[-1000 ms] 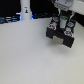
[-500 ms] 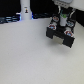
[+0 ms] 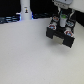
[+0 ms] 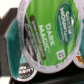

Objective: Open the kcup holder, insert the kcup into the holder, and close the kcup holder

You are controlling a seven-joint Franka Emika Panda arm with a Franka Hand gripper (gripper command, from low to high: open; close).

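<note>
The kcup holder (image 3: 61,36) is a black boxy unit on the white table, at the exterior view's right. My gripper (image 3: 62,23) hangs right above it, shut on the kcup (image 3: 62,21), which shows there as a small green and white spot between the fingers. The wrist view is almost filled by the kcup (image 4: 47,32), its green lid reading "Dark Magic". A black part of the holder (image 4: 9,42) lies behind it. My fingers are at the left and right edges of the wrist view. I cannot tell whether the drawer is open.
A tall white bottle-like object (image 3: 25,9) with a blue glow stands at the back, towards the exterior view's left. The white table (image 3: 27,55) stretches in front of the holder. Dark clutter lines the back edge.
</note>
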